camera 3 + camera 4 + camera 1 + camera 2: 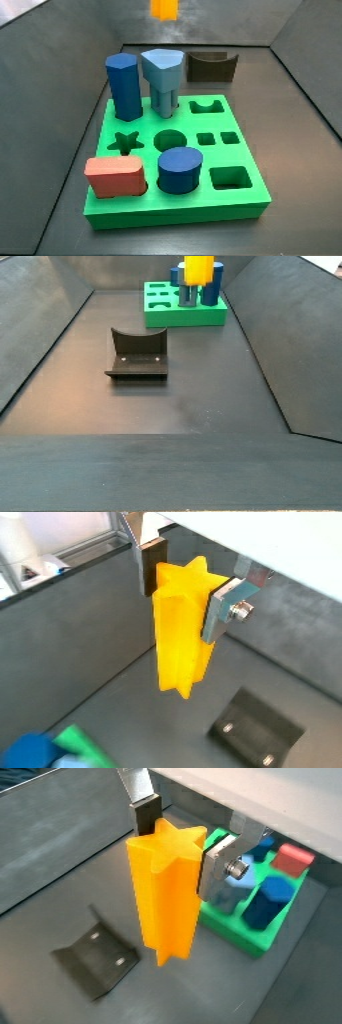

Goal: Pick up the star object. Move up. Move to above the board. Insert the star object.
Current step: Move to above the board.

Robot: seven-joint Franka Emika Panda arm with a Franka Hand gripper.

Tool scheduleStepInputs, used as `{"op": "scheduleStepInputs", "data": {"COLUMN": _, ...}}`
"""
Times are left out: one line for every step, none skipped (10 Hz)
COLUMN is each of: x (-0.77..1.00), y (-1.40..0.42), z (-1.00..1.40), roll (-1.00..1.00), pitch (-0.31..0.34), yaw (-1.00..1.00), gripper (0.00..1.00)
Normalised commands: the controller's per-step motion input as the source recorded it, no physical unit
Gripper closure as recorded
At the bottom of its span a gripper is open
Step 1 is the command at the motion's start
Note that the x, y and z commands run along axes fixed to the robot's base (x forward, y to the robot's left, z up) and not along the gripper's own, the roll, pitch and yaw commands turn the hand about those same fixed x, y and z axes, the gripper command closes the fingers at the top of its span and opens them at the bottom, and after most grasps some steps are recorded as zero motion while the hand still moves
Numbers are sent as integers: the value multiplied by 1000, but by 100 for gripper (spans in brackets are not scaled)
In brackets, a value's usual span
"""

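Observation:
The star object [181, 637], a tall orange-yellow ridged prism, hangs upright between my gripper's fingers in both wrist views [163, 898]. My gripper [187, 592] is shut on its upper end, well above the floor. Only its lower end shows at the top edge of both side views [164, 9] [198, 270]. The green board [134, 215] lies on the floor, and its star hole [126, 142] is empty. The board also shows in a wrist view [261, 940], beside and below the star object.
In the board stand a blue hexagonal column [123, 85], a grey-blue peg [163, 80], a red block [115, 177] and a blue cylinder [179, 168]. The dark fixture [138, 353] stands on the floor apart from the board. Sloped grey walls enclose the floor.

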Motion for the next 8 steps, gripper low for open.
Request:
{"op": "scheduleStepInputs", "data": {"x": -10, "y": -1000, "z": 90, "roll": -58, "pitch": 130, "yaw": 18, "gripper": 100}}
{"op": "scheduleStepInputs", "data": {"x": -2, "y": -1000, "z": 96, "roll": -17, "pitch": 103, "yaw": 13, "gripper": 100}}
{"op": "scheduleStepInputs", "data": {"x": 7, "y": -1000, "z": 100, "roll": -15, "pitch": 96, "yaw": 13, "gripper": 100}}
{"op": "scheduleStepInputs", "data": {"x": 14, "y": -1000, "z": 102, "roll": -13, "pitch": 97, "yaw": 12, "gripper": 100}}
{"op": "scheduleStepInputs", "data": {"x": 34, "y": -1000, "z": 109, "roll": -11, "pitch": 111, "yaw": 10, "gripper": 100}}
{"op": "scheduleStepInputs", "data": {"x": 58, "y": -1000, "z": 122, "roll": 9, "pitch": 121, "yaw": 9, "gripper": 100}}
{"op": "scheduleStepInputs", "data": {"x": 70, "y": -721, "z": 97, "roll": 16, "pitch": 125, "yaw": 9, "gripper": 100}}
{"op": "scheduleStepInputs", "data": {"x": 87, "y": -429, "z": 58, "roll": 18, "pitch": 125, "yaw": 9, "gripper": 100}}
